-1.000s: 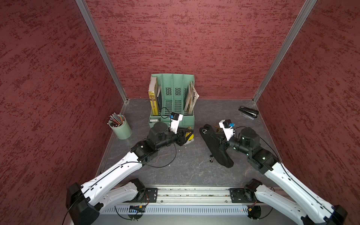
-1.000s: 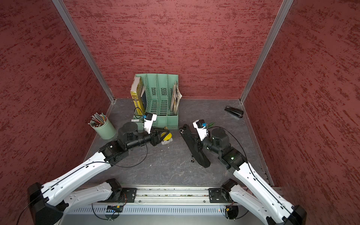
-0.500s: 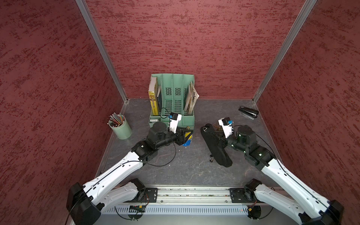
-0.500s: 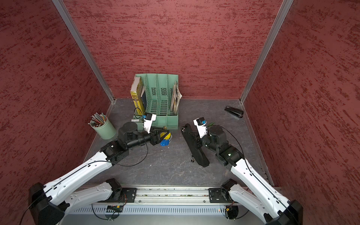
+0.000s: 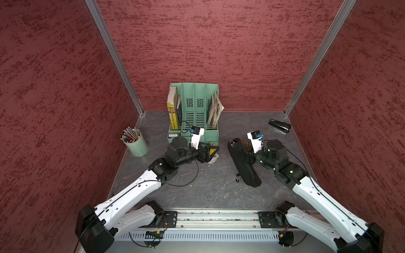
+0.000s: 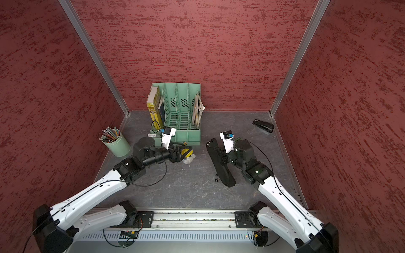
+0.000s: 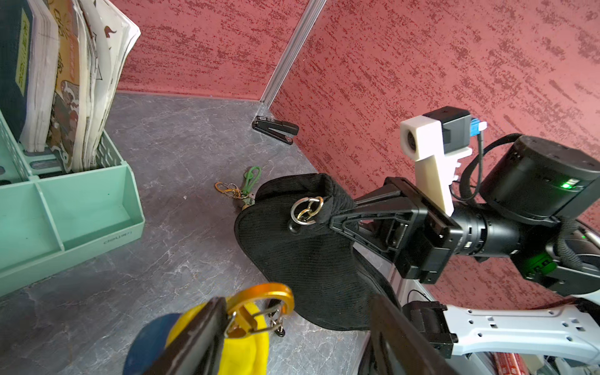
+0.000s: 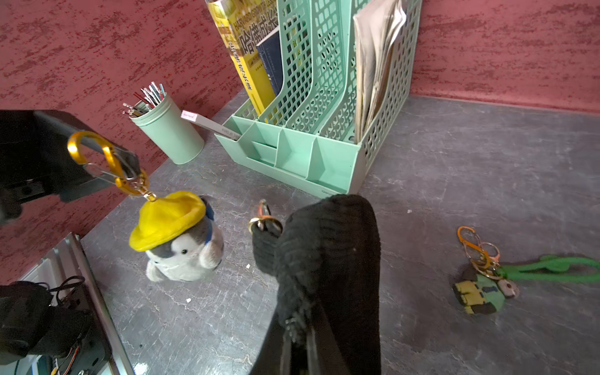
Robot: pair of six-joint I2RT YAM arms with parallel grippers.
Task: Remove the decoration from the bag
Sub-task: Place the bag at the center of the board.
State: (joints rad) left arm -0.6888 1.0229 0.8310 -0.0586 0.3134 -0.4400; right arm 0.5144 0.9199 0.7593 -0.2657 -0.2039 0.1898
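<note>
My left fingers [image 7: 198,334] have just spread, yet the orange carabiner [image 8: 107,159] of the penguin decoration [image 8: 181,246] hangs on one, the toy dangling above the surface [image 8: 454,162]. My right fingers [image 7: 373,213] pinch the bag [image 7: 302,259], apart from it; removal looks done.

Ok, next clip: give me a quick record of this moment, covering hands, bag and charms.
left hand: open, orange clip hooked over one finger
right hand: shut on the bag's raised end
bag: black, held up by the right hand; its metal ring carries no toy
penguin toy: off the bag, hanging from the clip, low over the table
second charm: green and yellow, on the table, apart from the bag
</note>
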